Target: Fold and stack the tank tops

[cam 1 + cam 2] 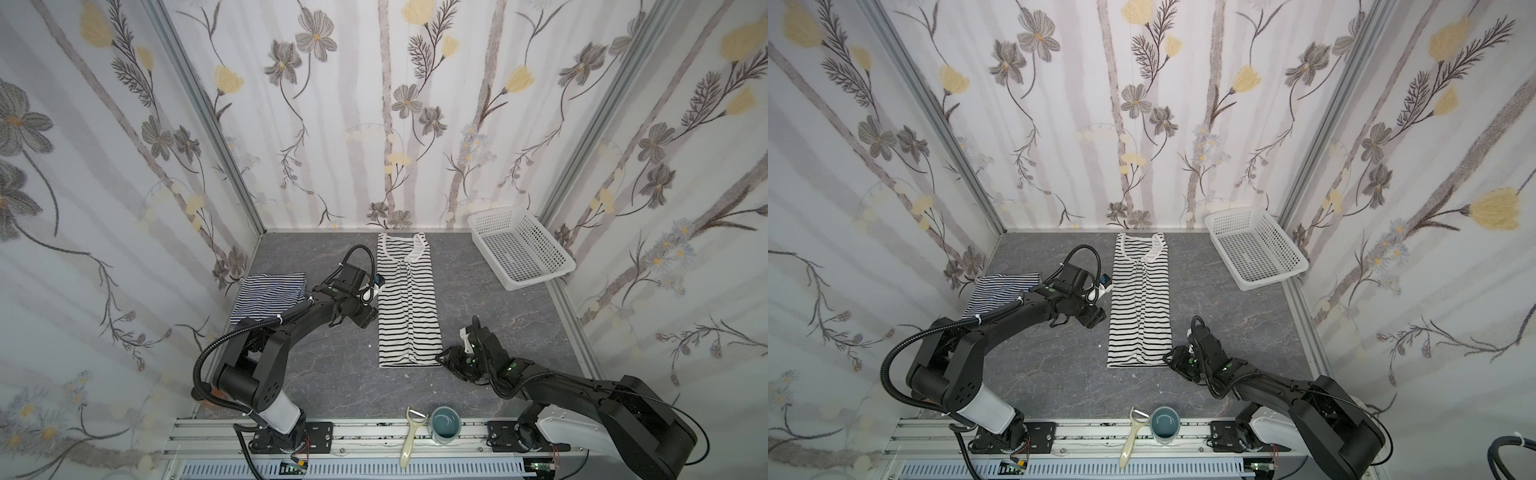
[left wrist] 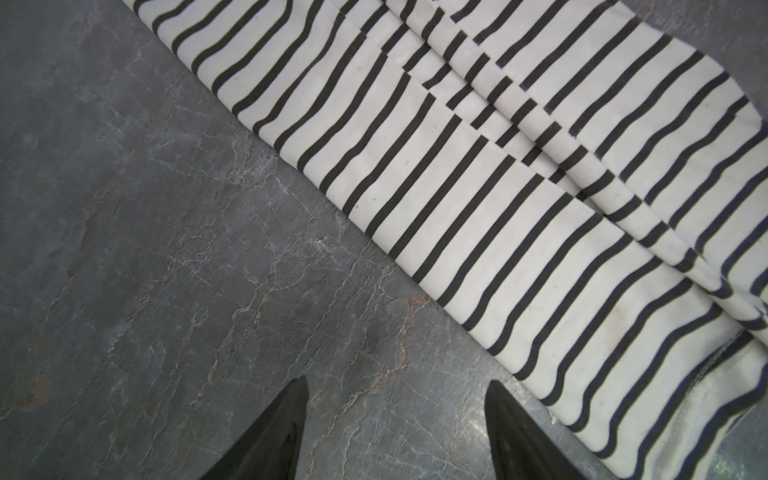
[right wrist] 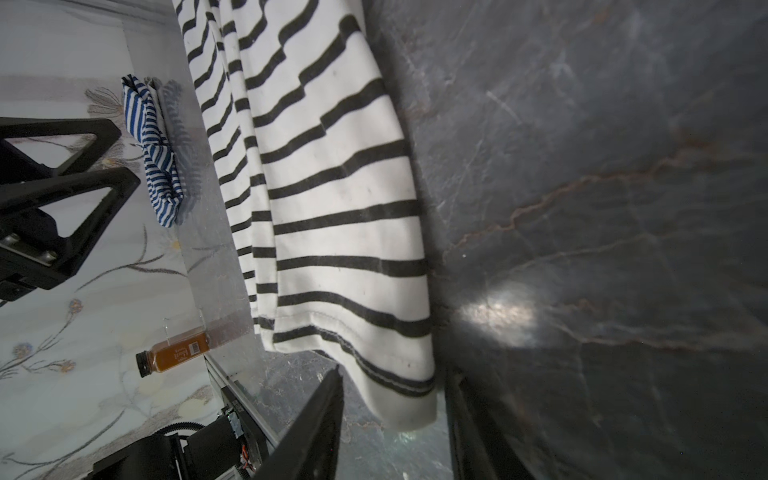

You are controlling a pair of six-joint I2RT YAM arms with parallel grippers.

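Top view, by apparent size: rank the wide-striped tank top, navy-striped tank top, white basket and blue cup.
1. wide-striped tank top
2. white basket
3. navy-striped tank top, partly hidden by the left arm, so unsure against the basket
4. blue cup, smallest though nearest the camera

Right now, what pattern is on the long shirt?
The shirt is white with black stripes; left wrist view.

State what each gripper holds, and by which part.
Left gripper: nothing, open over the table. Right gripper: jaws straddle a hem corner of the wide-striped top; whether it is clamped cannot be told.
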